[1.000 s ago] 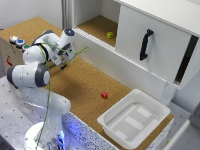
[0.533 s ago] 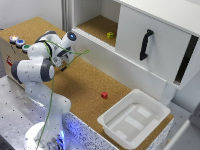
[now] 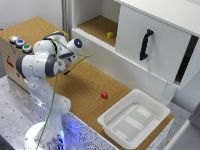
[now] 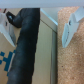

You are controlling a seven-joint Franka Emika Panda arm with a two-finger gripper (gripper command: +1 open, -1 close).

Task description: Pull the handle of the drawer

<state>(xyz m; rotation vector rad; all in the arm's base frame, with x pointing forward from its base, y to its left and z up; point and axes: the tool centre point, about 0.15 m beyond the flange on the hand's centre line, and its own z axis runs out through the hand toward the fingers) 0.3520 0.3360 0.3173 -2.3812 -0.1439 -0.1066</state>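
Observation:
The cabinet with the sliding door is a big white flat-fronted unit at the exterior view's upper right. Its handle (image 3: 145,44) is a short black upright bar on that front. My gripper (image 3: 67,69) hangs far off, at the exterior view's left, over the cork surface and right at the drawer's handle. In the wrist view the gripper (image 4: 40,29) is open, its two white fingers (image 4: 71,27) spread wide with a black handle between them. The black bar of the drawer's handle fills the middle of that view. Both drawer and handle show in the wrist view.
A small red cube (image 3: 104,95) lies on the cork table (image 3: 85,85). A shallow white tray (image 3: 112,129) sits at the front right. A yellow-green block (image 3: 110,35) rests in the open shelf. A box with coloured buttons (image 3: 19,43) stands beside the arm.
The arm's wrist has shifted slightly toward the exterior view's right and a little lower. The drawer, cube and tray have not moved.

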